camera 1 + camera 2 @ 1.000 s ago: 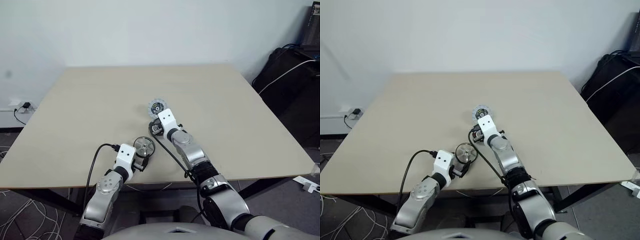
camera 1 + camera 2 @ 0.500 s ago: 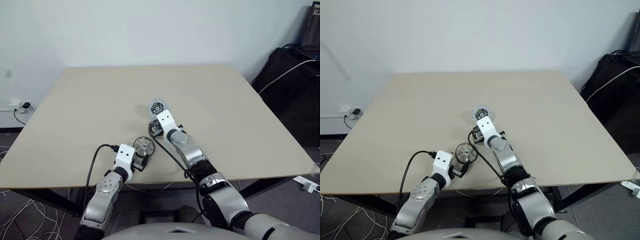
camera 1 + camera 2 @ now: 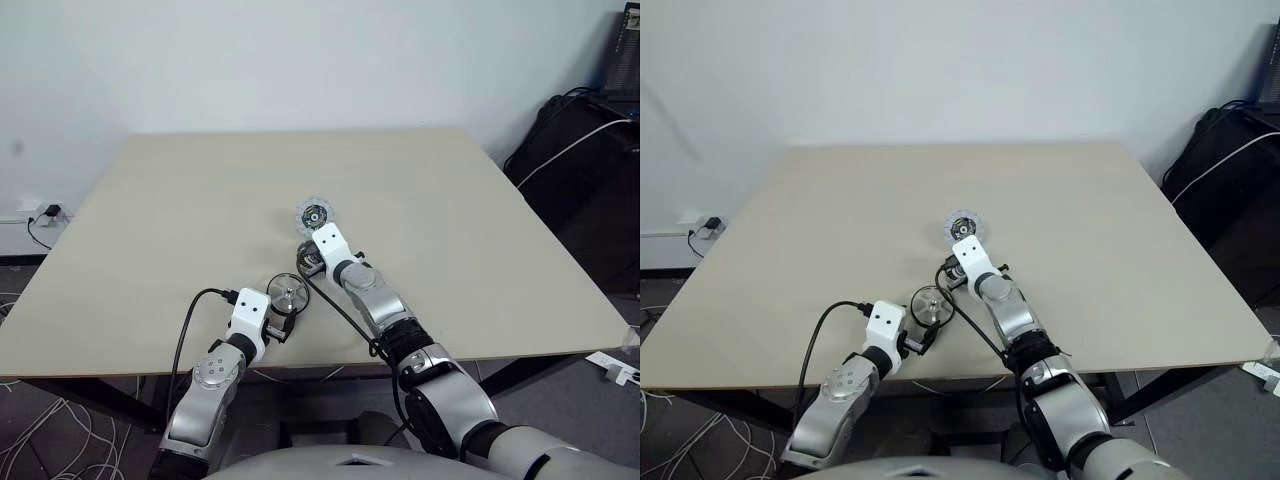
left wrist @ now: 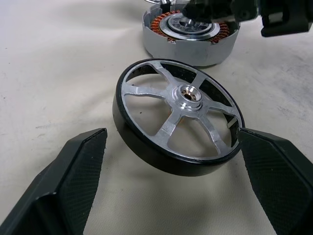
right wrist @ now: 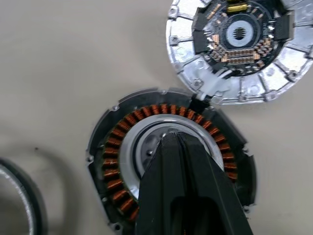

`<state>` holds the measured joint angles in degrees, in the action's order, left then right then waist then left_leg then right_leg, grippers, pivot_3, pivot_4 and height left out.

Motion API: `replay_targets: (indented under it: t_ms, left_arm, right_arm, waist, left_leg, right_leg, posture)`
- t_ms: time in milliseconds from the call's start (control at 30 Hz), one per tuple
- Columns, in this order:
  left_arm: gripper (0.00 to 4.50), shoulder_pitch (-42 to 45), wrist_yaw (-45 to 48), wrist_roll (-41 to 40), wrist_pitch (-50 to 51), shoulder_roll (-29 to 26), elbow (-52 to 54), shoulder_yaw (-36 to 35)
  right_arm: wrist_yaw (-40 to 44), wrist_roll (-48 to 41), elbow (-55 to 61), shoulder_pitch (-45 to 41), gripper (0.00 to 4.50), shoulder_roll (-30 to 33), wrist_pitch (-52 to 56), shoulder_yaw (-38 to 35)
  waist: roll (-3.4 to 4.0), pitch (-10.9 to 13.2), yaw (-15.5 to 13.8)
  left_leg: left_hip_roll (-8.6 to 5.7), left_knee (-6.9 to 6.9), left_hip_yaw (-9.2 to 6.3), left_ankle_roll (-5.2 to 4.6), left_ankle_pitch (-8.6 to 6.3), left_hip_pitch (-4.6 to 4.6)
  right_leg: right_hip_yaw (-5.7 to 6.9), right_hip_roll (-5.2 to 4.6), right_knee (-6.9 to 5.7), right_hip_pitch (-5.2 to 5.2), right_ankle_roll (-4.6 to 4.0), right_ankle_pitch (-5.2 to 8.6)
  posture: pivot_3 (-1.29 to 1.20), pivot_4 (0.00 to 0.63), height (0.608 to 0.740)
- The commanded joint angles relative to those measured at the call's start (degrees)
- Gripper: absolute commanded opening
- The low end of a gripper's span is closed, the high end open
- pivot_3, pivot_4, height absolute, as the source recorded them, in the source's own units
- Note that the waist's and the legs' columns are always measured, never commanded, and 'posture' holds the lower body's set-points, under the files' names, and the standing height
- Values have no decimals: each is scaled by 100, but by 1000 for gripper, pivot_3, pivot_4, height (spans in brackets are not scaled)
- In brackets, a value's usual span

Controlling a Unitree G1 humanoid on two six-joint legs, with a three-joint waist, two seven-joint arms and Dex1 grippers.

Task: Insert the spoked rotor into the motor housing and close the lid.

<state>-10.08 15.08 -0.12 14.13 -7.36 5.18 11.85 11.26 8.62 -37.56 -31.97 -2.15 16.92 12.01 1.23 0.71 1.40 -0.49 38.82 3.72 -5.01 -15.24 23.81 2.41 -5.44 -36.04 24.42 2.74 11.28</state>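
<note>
Left gripper [image 4: 168, 191] open around the spoked rotor [image 4: 177, 115] at table [image 3: 180, 220] centre-bottom, right gripper [image 5: 178, 142] closed over the motor housing [image 5: 168, 164] mid-frame, lid [image 5: 239, 46] touching the housing's far edge, inner face up.

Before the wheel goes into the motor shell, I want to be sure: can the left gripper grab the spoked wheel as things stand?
Probably yes. The left gripper is open with a finger on either side of the spoked wheel, which lies tilted on the table, nothing between them.
</note>
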Motion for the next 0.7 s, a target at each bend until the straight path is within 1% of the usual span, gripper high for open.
replay_targets:
  t_ms: [33,300,433,567,700]
  left_arm:
    - [4500,93,15,-18,-140,13,243,2]
    - [4500,117,21,-15,-136,13,221,7]
    - [4500,129,32,-19,-136,11,212,10]
    - [4500,128,42,-21,-130,14,216,25]
    - [4500,134,59,-24,-132,14,204,33]
  right_arm:
    - [134,-13,278,-34,23,4,25,65]
    - [381,-11,467,95,23,55,142,175]
    - [411,-117,643,172,23,41,4,87]
    - [201,-237,840,222,23,6,-120,-111]
    - [-67,-202,786,201,23,37,-127,-202]
  waist:
    - [0,0,0]
    - [0,0,-1]
    - [0,0,-4]
    - [0,0,-4]
    - [0,0,-13]
  left_leg:
    - [0,0,0,0,0,0]
    - [0,0,0,0,0,0]
    - [1,0,0,0,0,0]
    - [0,-1,-1,0,0,1]
    - [0,-1,-1,0,0,1]
  right_leg:
    - [0,0,0,0,0,0]
    - [0,-2,0,0,0,0]
    - [0,-2,0,0,0,0]
    - [-1,-3,1,1,0,0]
    - [0,-4,1,1,0,0]
  posture:
    - [0,0,740]
    - [0,0,740]
    - [0,0,740]
    - [0,0,740]
    - [0,0,740]
